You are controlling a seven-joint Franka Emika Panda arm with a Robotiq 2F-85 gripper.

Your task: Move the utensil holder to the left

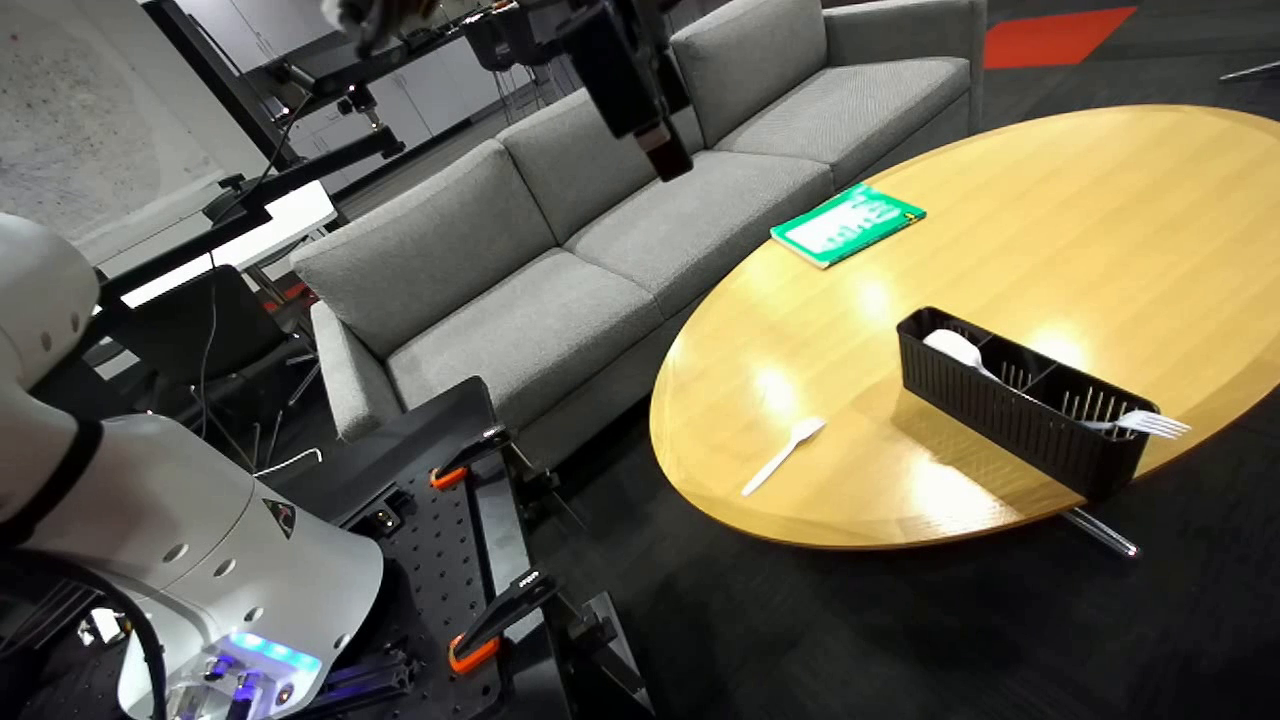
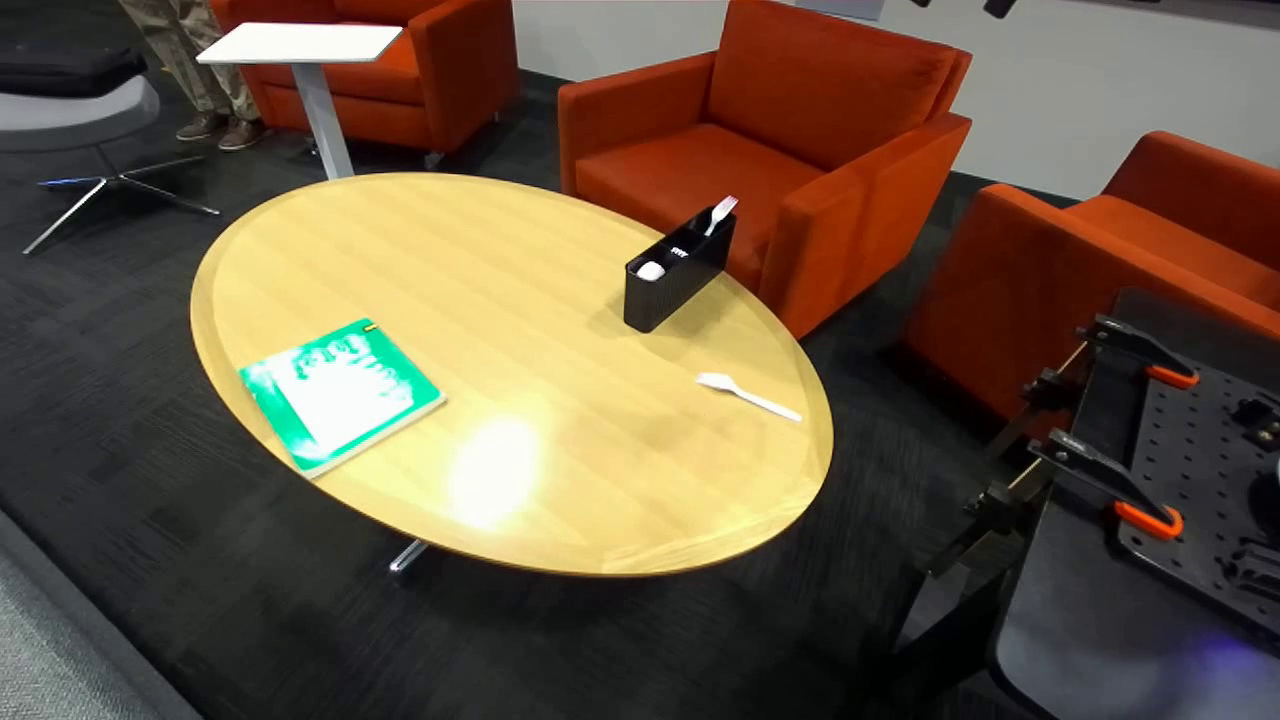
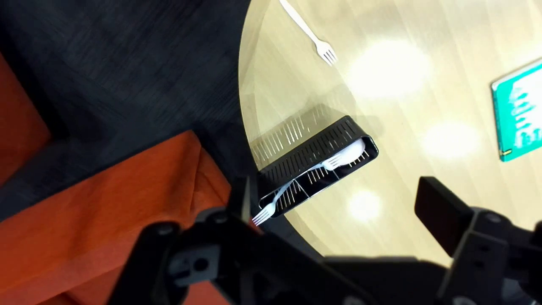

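Far left in my wrist view I've got the orange armchair (image 3: pixel 139 199), parked right by the edge of the bench (image 3: pixel 398 169). Next is the black utensil holder (image 3: pixel 313 153), standing upright on the bench near that same edge. Its long axis runs on a slant, lower left to upper right. The left end faces the armchair, with a white fork (image 3: pixel 266 212) poking its tines out past the wall; the right end aims inward over the bench and has a white spoon (image 3: pixel 355 150) in it. Honestly can't tell if that left end overhangs. Further up the view there's a loose white fork (image 3: pixel 305 29) lying near the holder but not touching it, tines pointing down and right. My hand (image 3: pixel 336 197) hangs over all this with its fingers (image 3: pixel 442 212) spread wide apart, and the line between them sits at an angle to the holder's long side. Over on the far right, well apart from the rest, a green book (image 3: pixel 518 112) lies flat.
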